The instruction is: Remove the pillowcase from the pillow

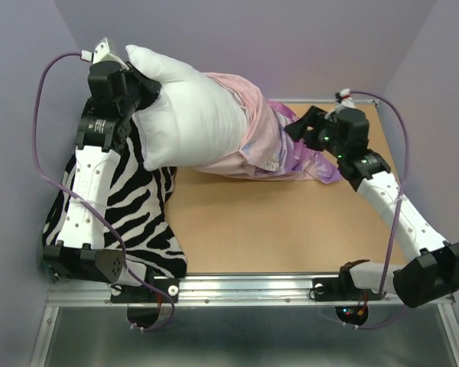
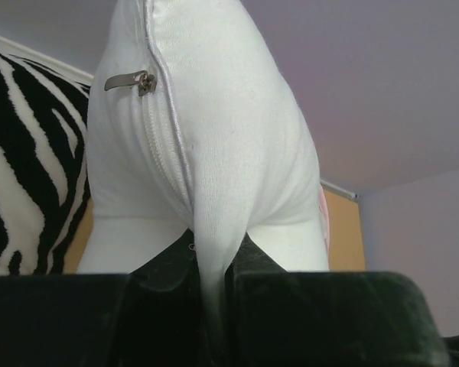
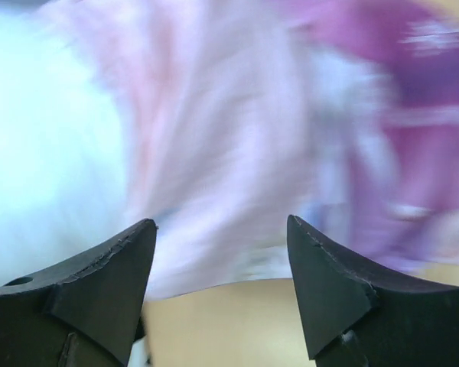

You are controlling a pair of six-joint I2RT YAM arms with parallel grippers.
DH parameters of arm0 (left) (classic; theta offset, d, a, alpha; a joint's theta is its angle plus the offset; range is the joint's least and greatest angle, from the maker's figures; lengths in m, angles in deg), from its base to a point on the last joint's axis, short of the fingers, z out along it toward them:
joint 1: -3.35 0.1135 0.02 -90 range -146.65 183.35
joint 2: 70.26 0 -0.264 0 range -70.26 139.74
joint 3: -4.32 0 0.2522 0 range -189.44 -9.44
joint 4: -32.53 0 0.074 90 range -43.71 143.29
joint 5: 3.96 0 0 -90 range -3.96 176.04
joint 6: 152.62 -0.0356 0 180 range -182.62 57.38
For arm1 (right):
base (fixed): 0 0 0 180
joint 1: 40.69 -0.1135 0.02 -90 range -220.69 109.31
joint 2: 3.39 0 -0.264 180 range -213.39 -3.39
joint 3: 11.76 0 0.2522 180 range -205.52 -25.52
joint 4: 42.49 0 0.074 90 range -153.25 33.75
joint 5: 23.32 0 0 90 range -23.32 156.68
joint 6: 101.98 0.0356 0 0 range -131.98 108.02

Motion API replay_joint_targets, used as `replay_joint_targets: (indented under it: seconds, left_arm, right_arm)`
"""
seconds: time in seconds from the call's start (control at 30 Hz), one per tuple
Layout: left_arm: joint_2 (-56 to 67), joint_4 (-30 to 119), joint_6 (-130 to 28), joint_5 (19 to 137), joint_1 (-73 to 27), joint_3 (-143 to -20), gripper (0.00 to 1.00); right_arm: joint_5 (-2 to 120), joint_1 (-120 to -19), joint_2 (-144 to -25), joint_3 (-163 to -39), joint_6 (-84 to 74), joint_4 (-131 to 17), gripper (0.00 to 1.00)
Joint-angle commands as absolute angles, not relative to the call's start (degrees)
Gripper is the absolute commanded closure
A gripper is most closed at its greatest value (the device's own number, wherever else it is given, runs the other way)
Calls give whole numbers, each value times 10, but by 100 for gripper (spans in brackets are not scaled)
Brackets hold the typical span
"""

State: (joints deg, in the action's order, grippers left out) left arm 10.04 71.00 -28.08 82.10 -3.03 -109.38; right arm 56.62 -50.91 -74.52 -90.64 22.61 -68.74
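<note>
The white pillow (image 1: pixel 187 115) sticks out of the pink-and-purple pillowcase (image 1: pixel 271 145), which is bunched over its right end at the back of the table. My left gripper (image 1: pixel 141 88) is shut on a pinched fold of the pillow's left end, near its zipper (image 2: pixel 134 80); the fold (image 2: pixel 214 229) runs down between the jaws. My right gripper (image 1: pixel 302 126) is open and empty, just right of the bunched pillowcase (image 3: pixel 237 153), well above the table. The pillow's right end is hidden inside the case.
A black-and-white zebra-striped cushion (image 1: pixel 130 218) lies at the left under my left arm. The tan table top (image 1: pixel 283 229) shows in front of the pillow. Purple walls close in the back and both sides.
</note>
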Motion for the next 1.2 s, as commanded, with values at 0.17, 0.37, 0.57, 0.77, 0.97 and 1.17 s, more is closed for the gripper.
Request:
replay_joint_targets:
  seconds: [0.17, 0.37, 0.57, 0.77, 0.97, 1.17]
  left_arm:
    - [68, 596, -243, 949, -123, -1102, 100]
    - [68, 596, -239, 975, -157, -1114, 100]
    - [59, 596, -242, 986, -180, -1110, 100]
    - [51, 589, -243, 992, -197, -1097, 100]
    - [56, 582, -245, 992, -212, -1099, 100]
    - [63, 582, -247, 993, -220, -1116, 100]
  right_arm:
    - [787, -853, -767, -925, 262, -614, 26]
    - [892, -936, -784, -849, 304, -477, 26]
    - [947, -937, -814, -809, 343, -417, 25]
    - [952, -938, -813, -751, 364, -303, 25]
    - [940, -938, -844, -727, 364, -251, 57]
    - [949, -939, -862, -686, 364, -250, 100]
